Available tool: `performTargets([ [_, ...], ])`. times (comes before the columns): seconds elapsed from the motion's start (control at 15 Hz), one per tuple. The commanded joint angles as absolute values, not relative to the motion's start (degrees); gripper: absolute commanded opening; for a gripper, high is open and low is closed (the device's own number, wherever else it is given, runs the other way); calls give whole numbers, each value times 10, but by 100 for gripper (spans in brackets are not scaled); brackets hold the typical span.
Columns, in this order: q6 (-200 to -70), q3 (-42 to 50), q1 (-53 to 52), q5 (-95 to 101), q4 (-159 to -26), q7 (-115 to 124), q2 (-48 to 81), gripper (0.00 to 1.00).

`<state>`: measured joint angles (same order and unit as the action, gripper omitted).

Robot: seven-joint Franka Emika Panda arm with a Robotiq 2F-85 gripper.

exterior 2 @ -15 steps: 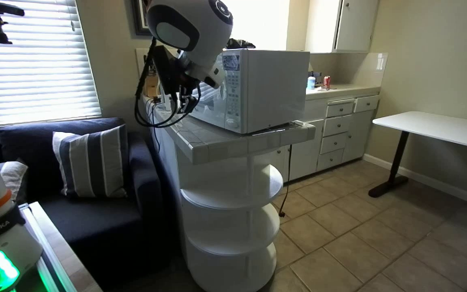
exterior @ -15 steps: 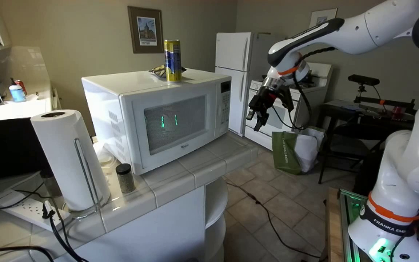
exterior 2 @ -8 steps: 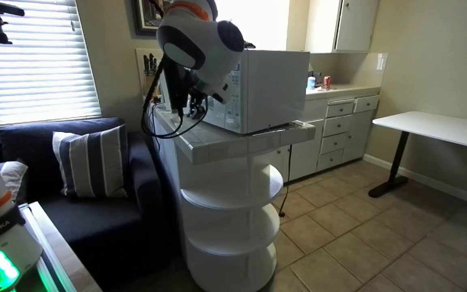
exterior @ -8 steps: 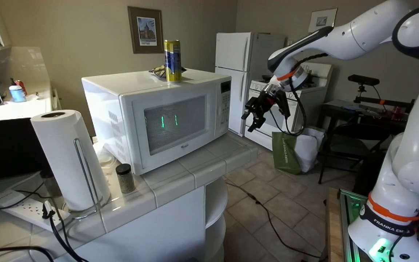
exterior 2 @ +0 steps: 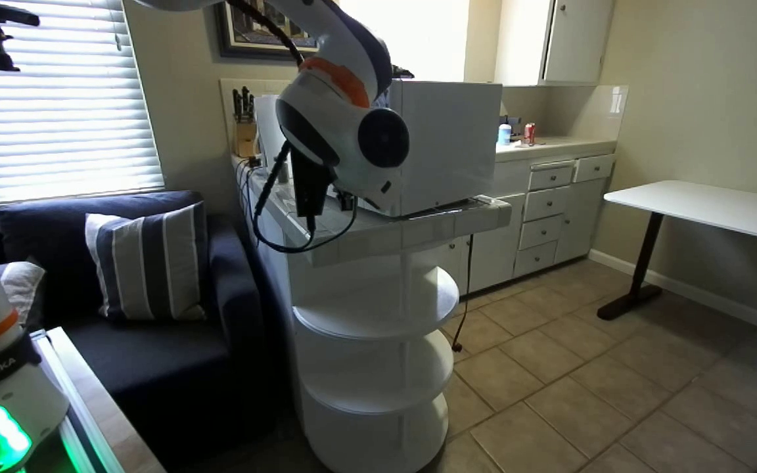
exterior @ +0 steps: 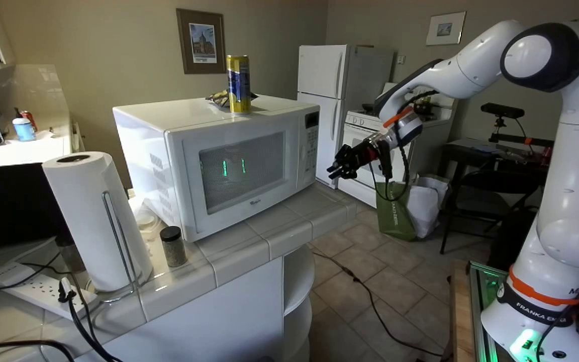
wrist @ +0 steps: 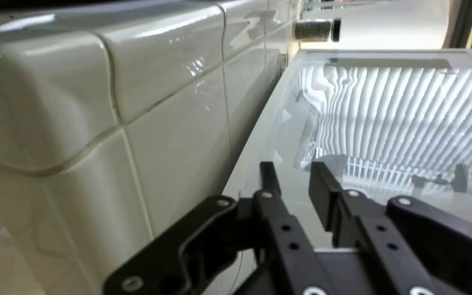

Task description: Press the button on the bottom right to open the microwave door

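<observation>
Black claw (wrist: 293,174) up close: your two fingertips (wrist: 269,176) stand apart with just a narrow gap between them. You've got it hanging in the air in an exterior view, near the control panel (exterior: 309,146) end of the microwave (exterior: 141,151) but not touching it, aimed slightly downward. Your arm (exterior 2: 339,131) blocks most of the claw in an exterior view. The panel has a dark display (exterior: 312,119) up top and keys (exterior: 311,151) below, too small to read one by one.

Next out is your microwave door (exterior: 242,176), closed flush, filling most of the front, left of the panel as you face it. It's white around the edge, with a dark mesh window (exterior: 264,156) showing two thin green streaks, and a little logo (exterior: 255,202) underneath. In the wrist view it sits sideways on the right, all wavy pale stripes reflected in the glass.

The microwave's on your tiled desk (exterior: 279,229), with a yellow-and-blue can (exterior: 239,83) upright on top and a crumpled packet (exterior: 217,98) just behind. Past its left side you've got a dark-lidded jar (exterior: 173,249), a paper towel roll (exterior: 96,221) and a power strip (exterior: 43,291). White fridge (exterior: 319,120) further back, and a stove (exterior: 362,120) next to it, partly behind your claw and arm.
</observation>
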<state>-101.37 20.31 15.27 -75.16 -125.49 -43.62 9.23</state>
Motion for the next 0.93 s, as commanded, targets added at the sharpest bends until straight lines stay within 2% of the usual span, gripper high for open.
performTargets([
  [0.0, -1051, 186, 166, -845, -1253, -469, 127, 0],
  [0.4, -1145, 162, 150, -946, -1269, -509, 150, 0],
  [0.87, -1162, 146, 138, -1038, -1270, -539, 167, 0],
])
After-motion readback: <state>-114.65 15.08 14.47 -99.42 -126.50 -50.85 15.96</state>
